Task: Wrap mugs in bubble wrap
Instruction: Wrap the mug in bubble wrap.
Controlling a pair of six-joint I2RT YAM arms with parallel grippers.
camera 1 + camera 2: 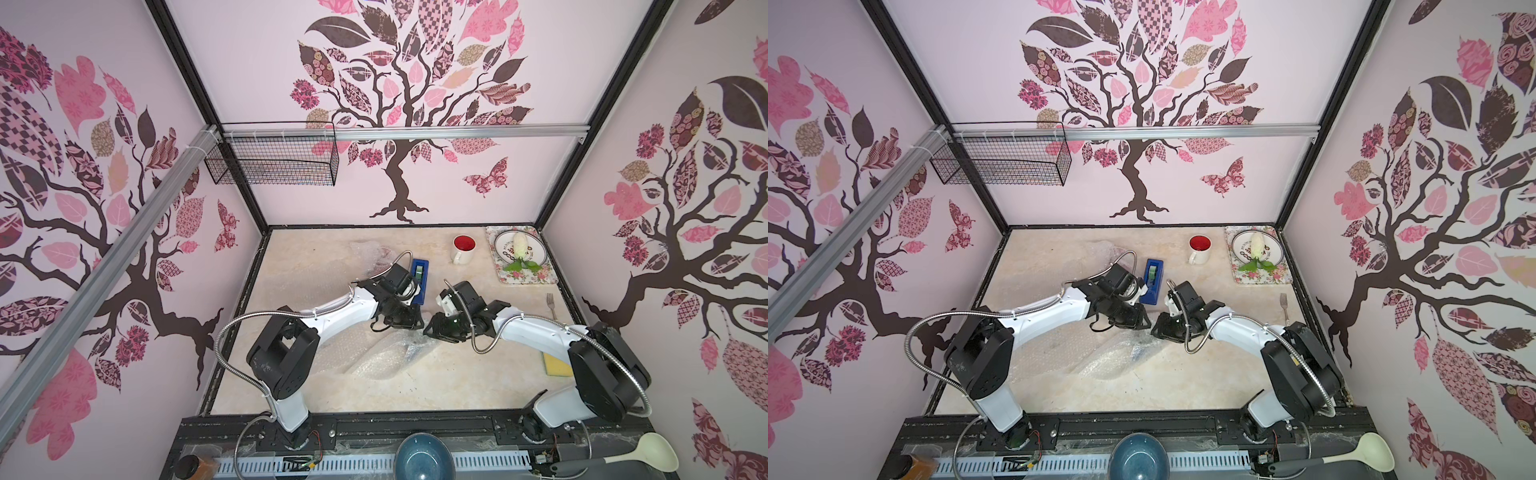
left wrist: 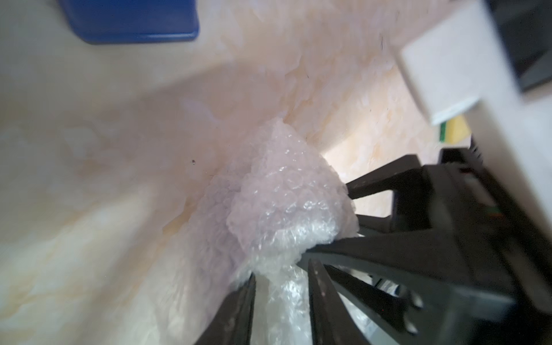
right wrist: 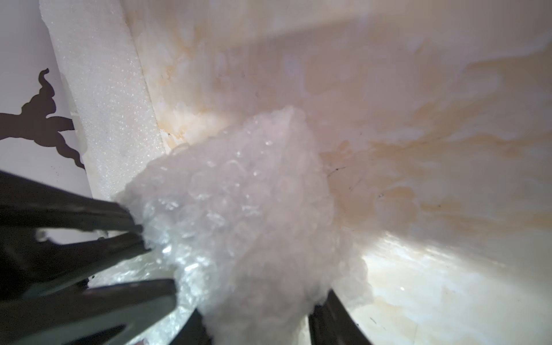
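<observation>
A crumpled sheet of bubble wrap (image 1: 382, 357) (image 1: 1108, 361) lies mid-table, and one bunched end is lifted between the two grippers. In the left wrist view my left gripper (image 2: 282, 271) (image 1: 417, 326) has its jaws apart, with wrap (image 2: 283, 203) running loosely between them. My right gripper (image 3: 260, 307) (image 1: 429, 330) is part open around the same bunch (image 3: 239, 203), which fills its jaws. A white mug with a red inside (image 1: 464, 249) (image 1: 1199, 249) stands upright at the back right, away from both grippers. Behind the left arm lies another bubble wrap bundle (image 1: 370, 253) with some red showing through.
A blue tape dispenser (image 1: 419, 278) (image 2: 131, 21) sits just behind the grippers. A floral tray (image 1: 536, 276) with a plate is at the back right. A fork (image 1: 551, 305) and a yellow sponge (image 1: 557, 365) are by the right arm. A blue bowl (image 1: 424, 457) and a ladle (image 1: 648, 453) are at the front rail.
</observation>
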